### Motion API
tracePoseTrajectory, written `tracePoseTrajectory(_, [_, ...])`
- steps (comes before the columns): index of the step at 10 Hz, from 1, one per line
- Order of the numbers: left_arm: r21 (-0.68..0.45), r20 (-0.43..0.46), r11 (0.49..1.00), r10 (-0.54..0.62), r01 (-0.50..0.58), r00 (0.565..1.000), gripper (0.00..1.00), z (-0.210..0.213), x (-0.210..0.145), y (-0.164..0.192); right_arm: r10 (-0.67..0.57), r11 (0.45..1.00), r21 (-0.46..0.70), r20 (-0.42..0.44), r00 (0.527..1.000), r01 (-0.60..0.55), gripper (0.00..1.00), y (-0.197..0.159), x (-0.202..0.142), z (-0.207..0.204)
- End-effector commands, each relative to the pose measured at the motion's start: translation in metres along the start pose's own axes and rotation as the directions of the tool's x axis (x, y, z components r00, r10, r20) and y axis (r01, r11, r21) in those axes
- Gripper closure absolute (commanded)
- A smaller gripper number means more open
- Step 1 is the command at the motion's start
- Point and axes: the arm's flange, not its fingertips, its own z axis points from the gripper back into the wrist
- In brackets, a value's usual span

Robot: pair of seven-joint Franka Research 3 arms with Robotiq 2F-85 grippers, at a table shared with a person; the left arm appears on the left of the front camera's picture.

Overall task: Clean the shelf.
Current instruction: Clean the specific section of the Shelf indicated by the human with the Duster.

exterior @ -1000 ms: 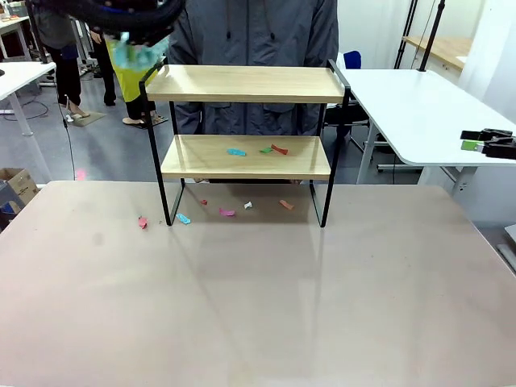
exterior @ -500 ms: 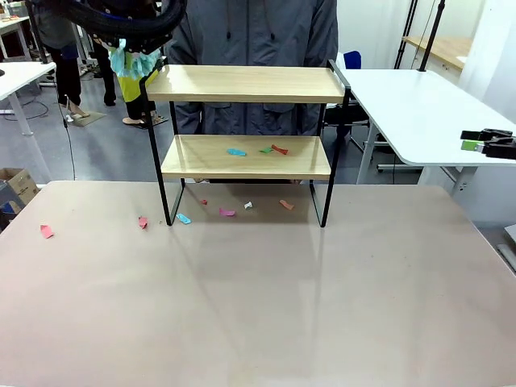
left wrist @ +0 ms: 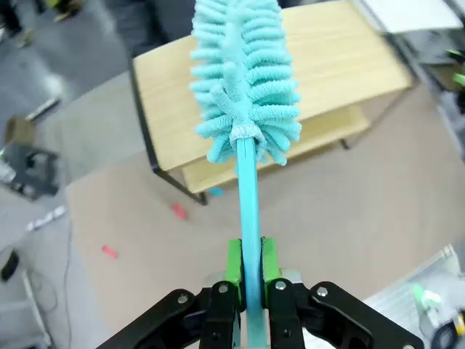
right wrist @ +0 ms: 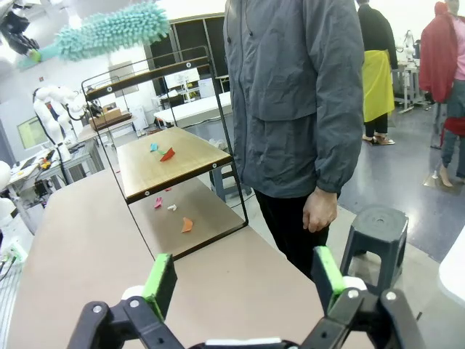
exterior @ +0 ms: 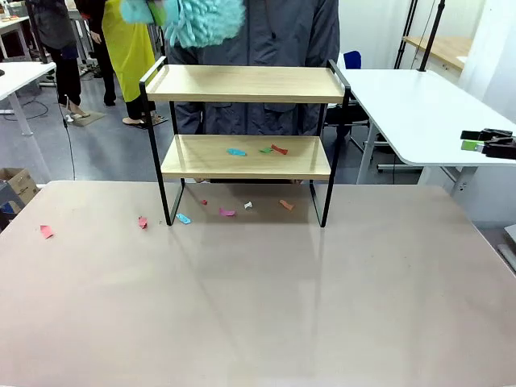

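Pads of the left gripper are clamped on the thin teal handle of a duster, which runs straight out from the jaws to a fluffy teal head. Beyond that head, farther along the same line, lies the top board of the shelf, a 2-tier rack of light wood in a thin black frame. From the front, the head hangs above that board, clear of the wood. Past the shelf's feet, small coloured paper scraps lie on the beige table. The right gripper has its 2 fingers spread wide with nothing between them. Ahead of them and a little to the left stands the shelf, seen from its end, with scraps on its lower board and more on the table beneath. To the right of those jaws a person in a grey jacket stands at the table's edge, 1 hand hanging loose.
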Motion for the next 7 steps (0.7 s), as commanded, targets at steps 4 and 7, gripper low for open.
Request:
tracePoseTrajectory(4, [-0.453, -0.013, 0.827, -0.380, 0.333, 0.925, 0.87, 0.033, -0.050, 0.053, 0.005, 1.000, -0.001, 0.003, 1.000, -0.005, 0.00, 0.002, 0.003, -0.002])
tracePoseTrajectory(7, [-0.509, 0.103, 0.641, -0.617, 0.574, 0.780, 0.87, 0.027, -0.073, 0.049, 0.005, 1.000, -0.001, 0.003, 1.000, -0.005, 0.00, 0.002, 0.003, -0.002])
